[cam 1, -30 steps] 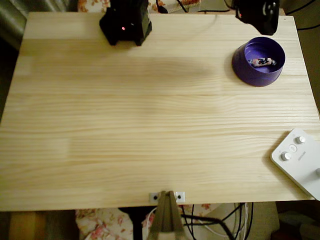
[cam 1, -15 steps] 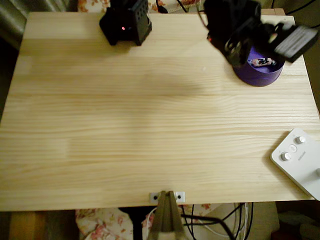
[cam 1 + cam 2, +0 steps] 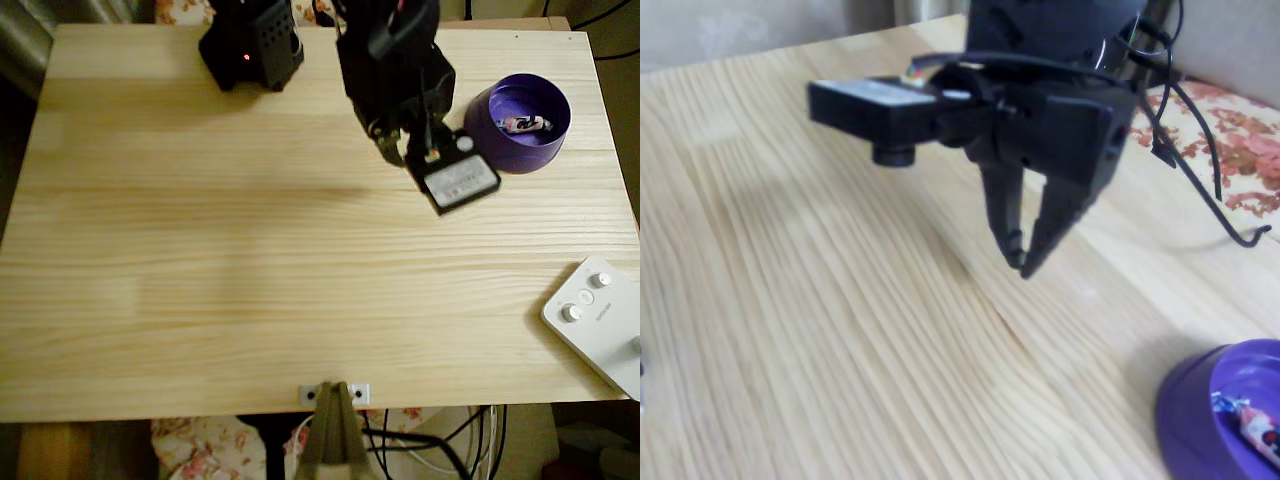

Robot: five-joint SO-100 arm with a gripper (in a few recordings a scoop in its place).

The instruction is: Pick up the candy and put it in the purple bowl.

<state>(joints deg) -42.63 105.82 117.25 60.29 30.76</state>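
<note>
The worktop [image 3: 250,280] is the largest thing here: a rectangle of pale wood planks with long straight grain running side to side in the overhead view, smooth and matt. Above its far edge, right of the middle, hangs the arm [image 3: 390,60], black and blocky, built of hard plastic. Its base [image 3: 252,45] stands at the far edge left of the middle, with a small red light on it. The arm leans out over the worktop towards the near side, wrist bent so that the jaws [image 3: 1019,258] point down at the wood without touching it. In the fixed view the two tapered black fingers [image 3: 1002,205] narrow to points that almost meet, with only a thin slit between them, and nothing is held there. A flat black camera block [image 3: 460,182] with a pale label sticks out sideways from the wrist.

At the near right corner a white box [image 3: 598,322] with rounded corners and round knobs lies partly over the edge.

Near the far right corner sits the purple bowl [image 3: 517,122], round, of smooth plastic with sloping sides and a lighter inside; it is just beside the camera block in the overhead view, to the right of the jaws.

The candy [image 3: 524,124] lies inside the bowl on its floor, a small pinkish wrapped sweet with dark marks and twisted shiny ends.
</note>
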